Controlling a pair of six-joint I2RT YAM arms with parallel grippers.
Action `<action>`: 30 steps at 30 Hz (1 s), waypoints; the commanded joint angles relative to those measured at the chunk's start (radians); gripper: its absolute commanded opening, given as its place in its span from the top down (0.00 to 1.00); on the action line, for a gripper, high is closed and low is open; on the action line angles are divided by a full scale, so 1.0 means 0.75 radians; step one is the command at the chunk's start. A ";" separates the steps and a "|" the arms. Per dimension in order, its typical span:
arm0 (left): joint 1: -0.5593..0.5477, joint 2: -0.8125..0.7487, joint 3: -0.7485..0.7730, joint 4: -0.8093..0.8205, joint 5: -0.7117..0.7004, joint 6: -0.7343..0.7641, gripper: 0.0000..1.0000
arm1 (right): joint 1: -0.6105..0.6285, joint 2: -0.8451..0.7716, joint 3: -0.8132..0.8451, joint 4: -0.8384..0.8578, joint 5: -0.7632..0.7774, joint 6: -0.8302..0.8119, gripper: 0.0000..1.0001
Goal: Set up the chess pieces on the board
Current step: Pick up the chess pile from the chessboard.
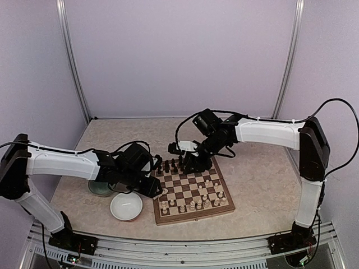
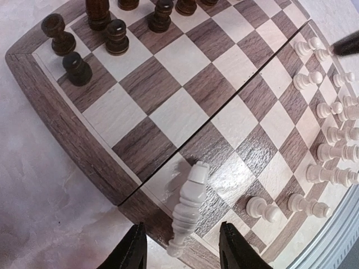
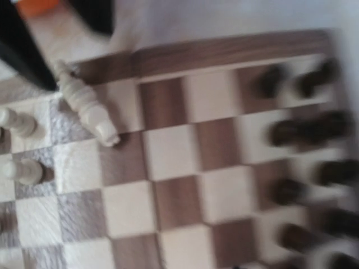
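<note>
The board lies at the table's centre. Dark chess pieces stand along its far side, cream ones along its near side. In the left wrist view a tall cream piece lies on its side across the board's border. My left gripper is open, its fingers apart on either side of that piece's base without touching it. The same fallen piece shows in the blurred right wrist view. My right gripper hovers over the dark pieces; its fingers cannot be made out.
A white bowl sits left of the board near the front. A green bowl lies partly under my left arm. Metal frame posts and walls close in the back and sides.
</note>
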 commanded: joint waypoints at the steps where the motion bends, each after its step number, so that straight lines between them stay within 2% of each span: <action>1: -0.040 0.078 0.088 -0.060 -0.044 0.070 0.55 | -0.046 -0.105 -0.033 0.018 -0.019 -0.003 0.60; 12: -0.087 0.228 0.197 -0.189 -0.174 0.085 0.58 | -0.077 -0.135 -0.072 0.030 -0.046 -0.017 0.60; 18: -0.102 0.218 0.219 -0.265 -0.217 0.091 0.55 | -0.079 -0.138 -0.081 0.032 -0.049 -0.023 0.60; 30: -0.101 0.199 0.199 -0.293 -0.147 0.117 0.65 | -0.078 -0.116 -0.079 0.030 -0.046 -0.022 0.60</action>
